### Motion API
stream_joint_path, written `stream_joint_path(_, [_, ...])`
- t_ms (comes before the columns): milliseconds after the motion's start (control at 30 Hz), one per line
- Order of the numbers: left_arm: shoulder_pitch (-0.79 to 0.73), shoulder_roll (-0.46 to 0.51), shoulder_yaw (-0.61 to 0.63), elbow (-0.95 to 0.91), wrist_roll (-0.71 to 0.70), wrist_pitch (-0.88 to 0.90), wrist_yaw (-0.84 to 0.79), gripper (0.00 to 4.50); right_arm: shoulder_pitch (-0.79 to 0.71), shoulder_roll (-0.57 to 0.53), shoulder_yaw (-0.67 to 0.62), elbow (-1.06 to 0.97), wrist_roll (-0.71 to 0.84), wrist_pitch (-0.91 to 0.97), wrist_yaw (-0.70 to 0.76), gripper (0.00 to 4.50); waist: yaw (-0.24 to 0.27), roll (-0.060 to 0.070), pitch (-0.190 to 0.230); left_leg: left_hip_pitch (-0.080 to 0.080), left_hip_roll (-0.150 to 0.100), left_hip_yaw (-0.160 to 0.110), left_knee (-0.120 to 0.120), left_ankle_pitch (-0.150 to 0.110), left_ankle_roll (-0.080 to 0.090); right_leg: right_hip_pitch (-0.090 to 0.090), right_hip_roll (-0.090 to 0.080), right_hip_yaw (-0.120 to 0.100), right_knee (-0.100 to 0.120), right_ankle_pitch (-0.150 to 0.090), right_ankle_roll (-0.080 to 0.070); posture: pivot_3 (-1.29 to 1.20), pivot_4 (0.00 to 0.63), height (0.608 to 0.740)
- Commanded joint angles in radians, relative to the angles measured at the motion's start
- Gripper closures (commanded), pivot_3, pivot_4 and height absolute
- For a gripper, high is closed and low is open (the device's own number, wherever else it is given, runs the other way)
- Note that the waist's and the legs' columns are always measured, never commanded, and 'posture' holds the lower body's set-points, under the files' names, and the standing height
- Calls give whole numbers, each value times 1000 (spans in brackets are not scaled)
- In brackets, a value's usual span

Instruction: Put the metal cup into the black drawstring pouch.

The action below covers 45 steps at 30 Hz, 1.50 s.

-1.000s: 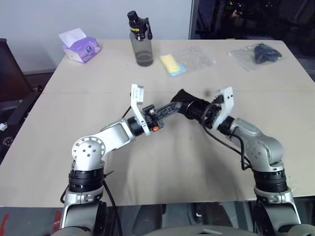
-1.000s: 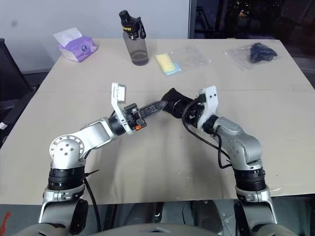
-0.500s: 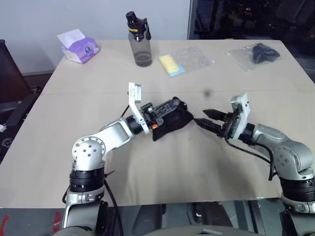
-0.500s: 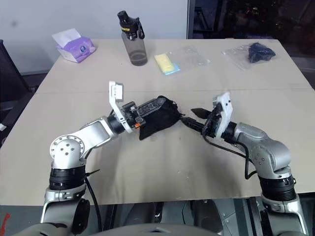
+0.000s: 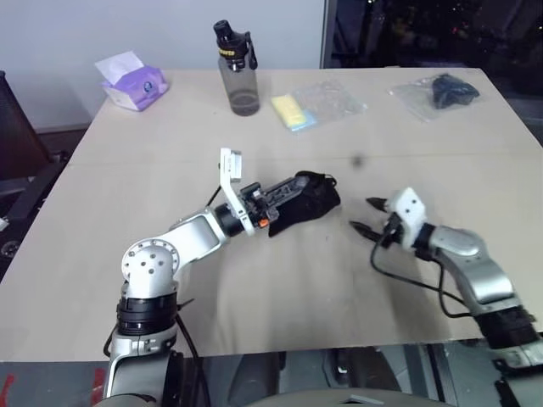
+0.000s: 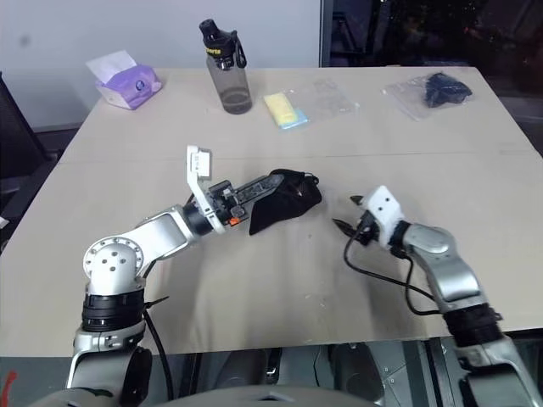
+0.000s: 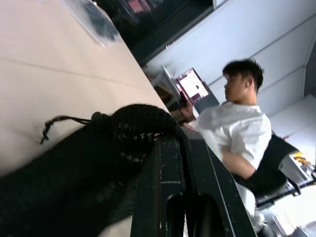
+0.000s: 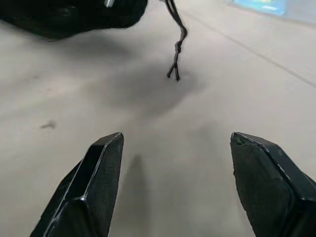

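The jaws of the left gripper (image 5: 293, 188) are closed on the black drawstring pouch (image 5: 310, 198), holding it just above the table (image 5: 127, 161). The jaws of the right gripper (image 5: 366, 215) stand wide open and empty, near the pouch's hanging cord (image 8: 176, 47).

We see a black drawstring pouch (image 5: 307, 197) held above the beige counter (image 5: 127, 170), a smoky-grey bottle (image 5: 238, 78) with black cap, a purple tissue pack (image 5: 134, 85), and a yellow item (image 5: 289, 111) in clear plastic.

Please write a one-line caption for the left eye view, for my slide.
Left gripper shut on the black drawstring pouch above the table; right gripper open and empty beside it.
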Motion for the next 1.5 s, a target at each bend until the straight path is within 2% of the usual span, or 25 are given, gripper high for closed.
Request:
stream_joint_path(33, [20,33,1,-28,32,7,-58,4500,-71,106,13,95,-52,-92,-82,1004,-4,0,0,0,0,0,0,0,0,0,0,0,0,0,0,0,150,740])
stream_joint_path(267, [44,43,15,-27,47,14,-75,4500,-142,272,-57,243,-17,-180,-153,1004,9,0,0,-1,-1,0,0,0,0,0,-2,1,-1,0,0,0,150,740])
stream_joint_path(367, [47,45,21,-31,50,18,-78,4500,-158,292,-80,271,-25,-196,-180,1801,11,0,0,-1,-1,0,0,0,0,0,-2,0,-1,0,0,0,150,740])
stream_joint_path(500, [44,47,28,-23,52,23,-77,4500,-161,306,-123,272,-6,-216,-202,3753,10,0,0,-1,-1,0,0,0,0,0,-2,0,-1,1,0,0,150,740])
stream_joint_path(567, [45,47,29,-18,54,26,-76,4500,-164,306,-145,264,4,-215,-211,4344,9,0,0,-1,-1,0,0,0,0,0,-2,0,-1,1,0,0,150,740])
stream_joint_path(767, [47,26,49,10,54,12,-59,4500,-160,239,-155,184,-8,-183,-168,4344,9,0,0,-1,-1,0,0,0,0,0,-2,0,0,0,-1,0,150,740])
stream_joint_path(800, [41,13,68,32,32,7,-38,3946,-166,219,-153,161,-16,-176,-162,4500,9,0,0,-1,-1,0,0,0,0,0,-2,1,0,0,0,0,150,740])
stream_joint_path(867, [30,14,90,54,19,10,-34,3201,-195,192,-159,113,-21,-156,-168,4500,9,0,0,-1,-1,0,0,0,0,0,-2,1,0,1,0,0,150,740])
stream_joint_path(1000, [-1,100,111,122,74,38,-111,1458,-288,165,-188,28,2,-88,-191,4500,3,0,0,0,-1,0,0,0,0,0,-1,0,1,1,1,0,150,740])
stream_joint_path(1100, [-33,234,99,171,196,3,-260,1458,-379,137,-189,-46,10,-32,-182,4500,-1,0,0,0,-1,0,0,0,0,-2,-1,0,4,1,1,0,150,740])
stream_joint_path(1233, [-109,362,-12,192,459,-165,-430,1458,-461,141,-174,-103,28,19,-180,4500,-3,0,0,0,-1,-1,-1,0,0,-3,-1,-1,4,0,-1,0,150,740])
stream_joint_path(1367, [-250,345,-77,220,654,-340,-474,1458,-505,160,-154,-138,40,59,-180,4500,9,0,0,-2,-1,0,-2,0,0,-2,-2,-1,0,0,-1,0,150,740])
stream_joint_path(1500, [-371,263,-81,207,697,-427,-516,1458,-521,168,-136,-132,29,61,-172,4500,13,0,0,-5,-2,0,-1,0,0,-3,-4,-1,-2,1,1,0,150,740])
